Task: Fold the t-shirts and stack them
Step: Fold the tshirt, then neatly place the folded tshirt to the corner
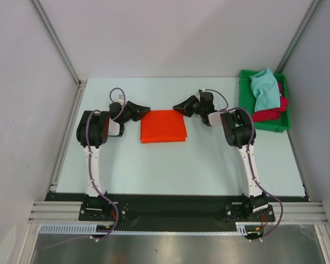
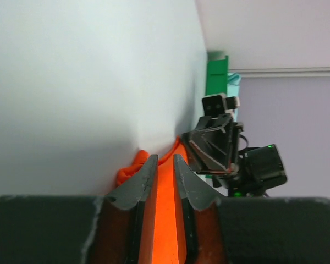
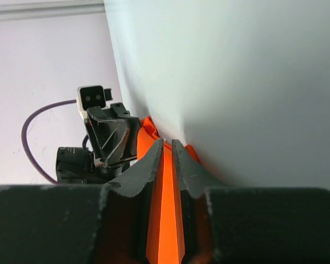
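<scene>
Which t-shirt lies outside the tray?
The orange t-shirt, folded flat on the table; the teal t-shirt and red t-shirt lie crumpled in the green tray.

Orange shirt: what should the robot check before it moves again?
1. Left jaws pinch the orange t-shirt at its far left corner: ok, cloth sits between them in the left wrist view.
2. Right jaws pinch its far right corner: ok, cloth shows between them in the right wrist view.
3. Shirt lies flat as a neat rectangle on the table: ok.
4. Every folded layer is caught in each pinch: cannot tell.
5. Green tray with the teal t-shirt and red t-shirt sits apart from both grippers: ok.
</scene>
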`<state>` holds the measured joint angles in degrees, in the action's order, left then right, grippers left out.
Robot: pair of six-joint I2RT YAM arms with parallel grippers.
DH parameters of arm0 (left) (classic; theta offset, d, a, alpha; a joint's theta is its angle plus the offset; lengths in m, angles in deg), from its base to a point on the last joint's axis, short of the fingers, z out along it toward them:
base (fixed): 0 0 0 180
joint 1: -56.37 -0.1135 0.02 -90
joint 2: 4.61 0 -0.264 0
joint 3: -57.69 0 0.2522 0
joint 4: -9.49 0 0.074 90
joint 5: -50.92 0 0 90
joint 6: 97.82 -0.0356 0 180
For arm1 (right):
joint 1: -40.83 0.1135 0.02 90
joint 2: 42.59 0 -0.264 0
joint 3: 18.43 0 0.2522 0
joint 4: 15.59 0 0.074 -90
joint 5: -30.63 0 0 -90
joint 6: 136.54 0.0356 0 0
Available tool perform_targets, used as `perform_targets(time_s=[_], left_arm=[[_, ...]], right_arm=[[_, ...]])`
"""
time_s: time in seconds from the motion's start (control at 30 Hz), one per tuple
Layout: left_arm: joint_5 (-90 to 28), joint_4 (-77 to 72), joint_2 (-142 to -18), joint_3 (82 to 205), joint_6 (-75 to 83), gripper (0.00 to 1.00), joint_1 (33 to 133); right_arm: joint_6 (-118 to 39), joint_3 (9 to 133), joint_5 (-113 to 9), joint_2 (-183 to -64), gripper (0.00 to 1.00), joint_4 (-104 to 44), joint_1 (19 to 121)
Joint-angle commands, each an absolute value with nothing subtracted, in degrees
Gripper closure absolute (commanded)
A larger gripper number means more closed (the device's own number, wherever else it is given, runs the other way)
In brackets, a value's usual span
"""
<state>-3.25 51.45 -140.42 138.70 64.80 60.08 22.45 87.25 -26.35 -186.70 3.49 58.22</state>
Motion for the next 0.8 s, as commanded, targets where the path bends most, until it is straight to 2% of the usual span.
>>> perform_targets(time_s=[0.0, 0.13, 0.3, 0.53, 0.6, 0.63, 0.73, 0.77], left_arm=[[-4.4, 43.5, -140.8, 141.5, 57.6, 0.78, 59.5], [-4.2, 34.9, -141.0, 144.8, 54.1, 0.78, 58.2], [-2.6, 25.1, -139.8, 152.3, 51.5, 0.67, 57.7], [-5.2, 6.4, -123.9, 156.6, 38.4, 0.64, 57.3], [-6.8, -2.0, -118.1, 153.5, 34.7, 0.63, 57.2], [-7.2, -3.6, -110.7, 151.2, 31.8, 0.61, 57.3], [-9.2, -9.4, -98.9, 138.7, 28.4, 0.57, 57.6], [-9.8, -10.8, -91.1, 132.8, 28.0, 0.53, 57.6]], right_arm=[[20.2, 89.9, -30.5, -189.1, 0.83, -4.6, 57.1], [19.3, 92.7, -30.2, -189.8, 0.82, -9.8, 55.8], [18.1, 95.3, -28.7, -188.5, 0.77, -14.9, 53.3], [5.9, 100.3, -24.4, -180.9, 0.67, -32.1, 48.4], [1.0, 100.0, -24.0, -175.7, 0.62, -38.9, 47.6], [-5.5, 99.6, -24.3, -173.9, 0.60, -41.6, 47.6], [-15.6, 94.3, -25.8, -165.0, 0.56, -49.6, 48.6], [-18.0, 92.6, -26.5, -162.6, 0.55, -52.2, 49.0]])
